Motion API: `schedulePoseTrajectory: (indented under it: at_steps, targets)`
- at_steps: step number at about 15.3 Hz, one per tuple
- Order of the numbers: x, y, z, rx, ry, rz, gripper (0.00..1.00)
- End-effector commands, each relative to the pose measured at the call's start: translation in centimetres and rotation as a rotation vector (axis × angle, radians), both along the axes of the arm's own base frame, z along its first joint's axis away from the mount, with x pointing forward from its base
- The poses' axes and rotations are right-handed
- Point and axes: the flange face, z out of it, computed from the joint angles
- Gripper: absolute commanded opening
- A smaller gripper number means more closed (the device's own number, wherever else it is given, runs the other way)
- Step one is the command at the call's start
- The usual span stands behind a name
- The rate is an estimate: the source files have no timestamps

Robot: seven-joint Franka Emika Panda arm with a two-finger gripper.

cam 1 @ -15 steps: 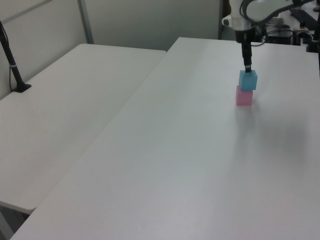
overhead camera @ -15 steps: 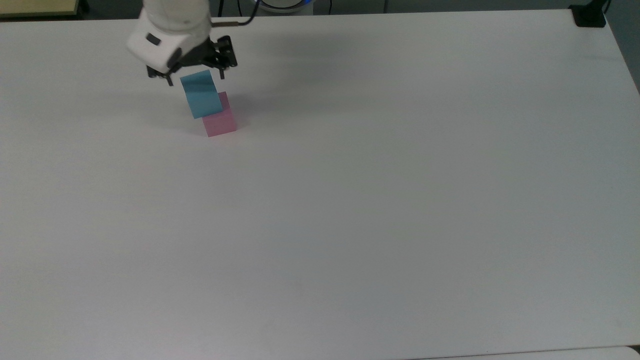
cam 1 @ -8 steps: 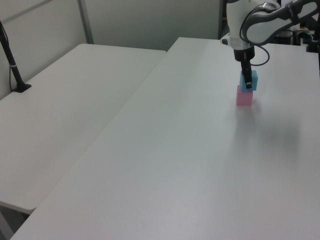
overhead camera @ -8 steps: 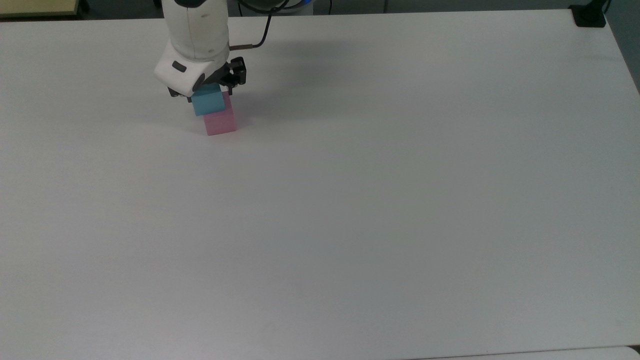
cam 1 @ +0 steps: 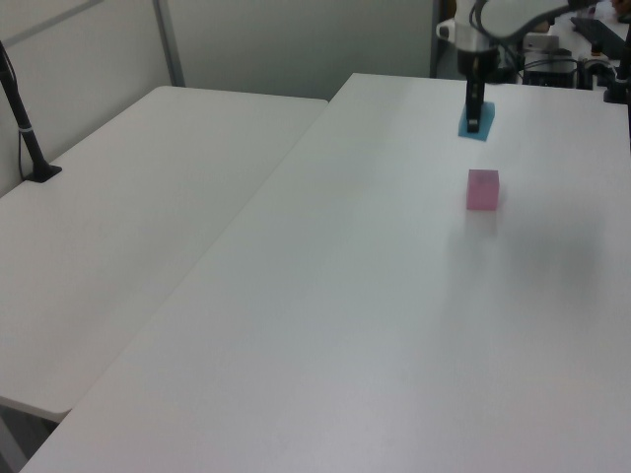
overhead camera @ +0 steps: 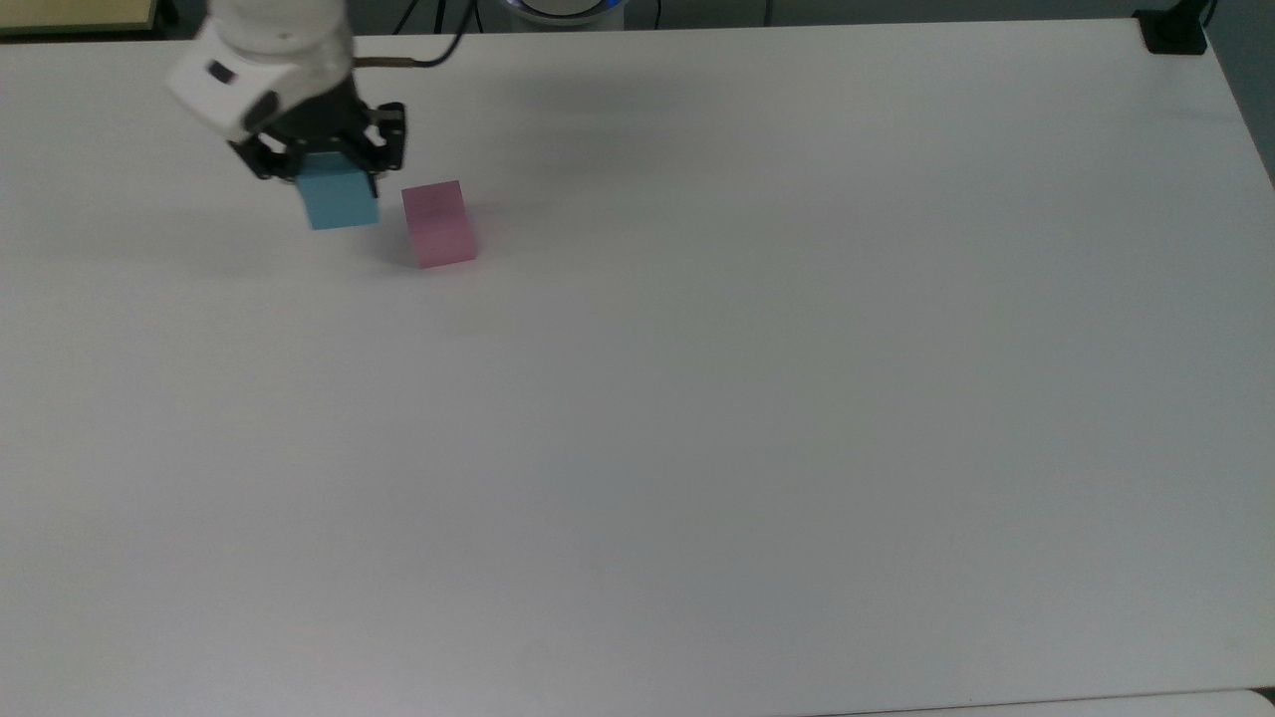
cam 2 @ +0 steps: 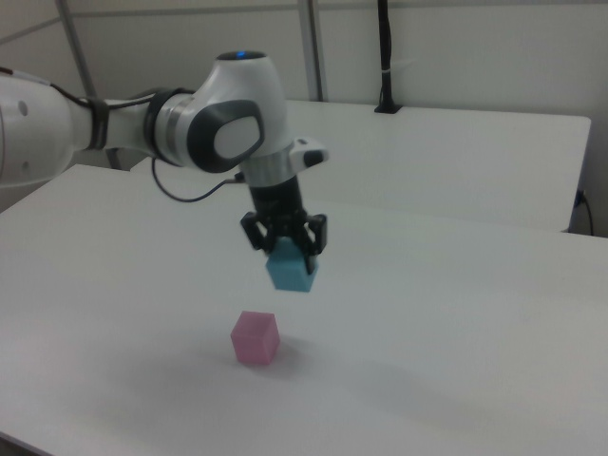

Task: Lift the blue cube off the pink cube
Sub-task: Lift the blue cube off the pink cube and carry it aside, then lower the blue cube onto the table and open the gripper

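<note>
1. The hand (overhead camera: 334,169) now carries the blue cube (overhead camera: 339,201) in the air, off the pink cube (overhead camera: 438,224).
2. It sits toward the top view's left, apparently clear of the surface (overhead camera: 697,398).

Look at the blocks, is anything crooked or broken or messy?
Nothing looks broken or spilled. The pink cube sits flat on the white table. The blue cube hangs in the air, a little tilted in the right view, pinched in the gripper and clear of the pink cube.
</note>
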Motion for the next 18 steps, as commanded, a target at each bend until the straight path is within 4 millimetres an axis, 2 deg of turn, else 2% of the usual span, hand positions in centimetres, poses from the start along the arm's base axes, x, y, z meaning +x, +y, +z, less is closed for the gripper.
schedulePoseTrajectory:
  at_steps: [1, 3, 4, 5, 6, 7, 8, 10, 11, 12, 13, 14, 16, 18]
  targets:
    - [5.5, -2.6, -1.7, -0.01, -0.025, -0.04, 0.38]
    - [8.6, -3.8, -5.1, -0.01, -0.023, -0.08, 0.38]
    - [9.4, -4.8, -5.9, -0.021, -0.035, -0.099, 0.38]
    - [10.1, -5.6, -7.6, -0.034, -0.056, -0.116, 0.38]
    - [10.5, -6.0, -8.7, -0.044, -0.077, -0.128, 0.39]
    - [10.9, -6.6, -11.4, -0.055, -0.079, -0.146, 0.39]
    - [11.3, -6.7, -13.0, -0.063, -0.078, -0.146, 0.4]
    - [11.7, -6.8, -14.5, -0.071, -0.073, -0.142, 0.42]
    - [11.5, -7.3, -14.6, -0.07, -0.071, -0.146, 0.49]
    - [11.4, -7.3, -14.8, -0.068, -0.069, -0.15, 0.91]
    - [11.4, -7.3, -14.7, -0.071, -0.069, -0.149, 1.0]
    - [11.4, -7.3, -13.9, -0.071, -0.078, -0.151, 1.0]
    - [11.2, -6.9, -10.5, -0.068, -0.118, -0.153, 1.0]
    - [9.2, -6.4, -4.9, -0.044, -0.169, -0.236, 1.0]
